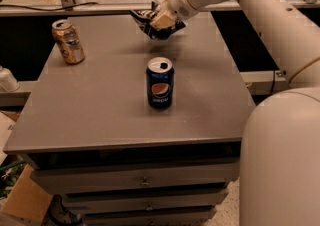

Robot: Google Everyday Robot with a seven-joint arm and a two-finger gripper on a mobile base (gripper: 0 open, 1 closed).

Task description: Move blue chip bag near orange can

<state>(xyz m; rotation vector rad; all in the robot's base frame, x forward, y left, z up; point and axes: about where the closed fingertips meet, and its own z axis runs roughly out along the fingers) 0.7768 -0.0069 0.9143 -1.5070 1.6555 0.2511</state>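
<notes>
Grey bench (100, 112) carries orange can (68, 41) far left, Pepsi can (160, 83) centre. Pincer (161, 22) at far middle clamps blue chip bag (142, 20), which is partly hidden behind it.

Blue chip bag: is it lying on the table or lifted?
Apparently lifted. Over the far side of the table, the gripper has its jaws shut on the blue chip bag, clear of the surface.

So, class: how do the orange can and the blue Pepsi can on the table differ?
The orange can is orange-gold; the Pepsi can is dark blue. The orange can stands at the far left of the table, the Pepsi can near its middle. Both stand upright, untouched; the gripper is at the far edge, jaws shut on the blue chip bag.
</notes>
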